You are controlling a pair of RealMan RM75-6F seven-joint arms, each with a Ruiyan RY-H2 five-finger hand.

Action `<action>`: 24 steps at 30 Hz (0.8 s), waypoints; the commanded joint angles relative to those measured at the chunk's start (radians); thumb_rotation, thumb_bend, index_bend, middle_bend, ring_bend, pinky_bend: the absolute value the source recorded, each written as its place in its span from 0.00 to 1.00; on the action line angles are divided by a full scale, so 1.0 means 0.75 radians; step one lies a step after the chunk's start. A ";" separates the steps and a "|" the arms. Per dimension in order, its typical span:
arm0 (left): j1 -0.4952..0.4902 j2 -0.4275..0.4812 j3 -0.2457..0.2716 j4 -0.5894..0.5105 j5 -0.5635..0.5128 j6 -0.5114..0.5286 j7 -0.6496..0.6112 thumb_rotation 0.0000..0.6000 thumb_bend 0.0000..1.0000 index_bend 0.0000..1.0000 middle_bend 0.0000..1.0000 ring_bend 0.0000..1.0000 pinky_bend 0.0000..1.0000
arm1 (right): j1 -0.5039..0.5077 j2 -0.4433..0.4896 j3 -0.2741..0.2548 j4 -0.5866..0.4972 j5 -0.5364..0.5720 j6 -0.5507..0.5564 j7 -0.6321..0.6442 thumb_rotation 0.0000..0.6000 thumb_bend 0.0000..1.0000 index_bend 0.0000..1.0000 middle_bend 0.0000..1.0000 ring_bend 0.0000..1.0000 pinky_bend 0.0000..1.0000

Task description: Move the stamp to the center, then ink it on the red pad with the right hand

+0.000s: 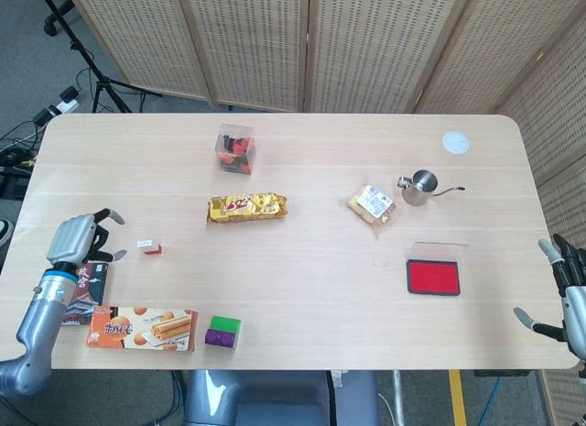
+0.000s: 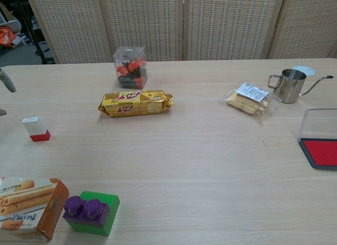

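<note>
Flanking stamp (image 1: 150, 248): dark box (image 1: 81, 291), gold packet (image 1: 247, 206)

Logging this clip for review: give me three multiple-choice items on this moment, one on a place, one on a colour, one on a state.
1. The stamp stands
A. on the ink pad
B. on the table, just right of the left hand
C. inside the steel pitcher

2. The ink pad surface is
A. blue
B. black
C. red

3. The right hand is
A. open, holding nothing
B. gripping the stamp
C. pressing the pad

Key: B, the stamp stands apart from the left hand, untouched; C, the pad shows red in both views; A, the right hand sits at the table edge with fingers apart.
</note>
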 commanded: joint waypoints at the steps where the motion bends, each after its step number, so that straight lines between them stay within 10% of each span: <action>1: -0.052 -0.075 -0.007 0.058 -0.066 -0.021 0.080 1.00 0.16 0.44 1.00 1.00 0.92 | 0.004 0.003 0.002 0.003 0.005 -0.008 0.009 1.00 0.00 0.00 0.00 0.00 0.00; 24: -0.129 -0.294 0.030 0.287 -0.221 -0.071 0.192 1.00 0.27 0.55 1.00 1.00 0.92 | 0.014 0.012 0.001 0.011 0.017 -0.038 0.045 1.00 0.00 0.00 0.00 0.00 0.00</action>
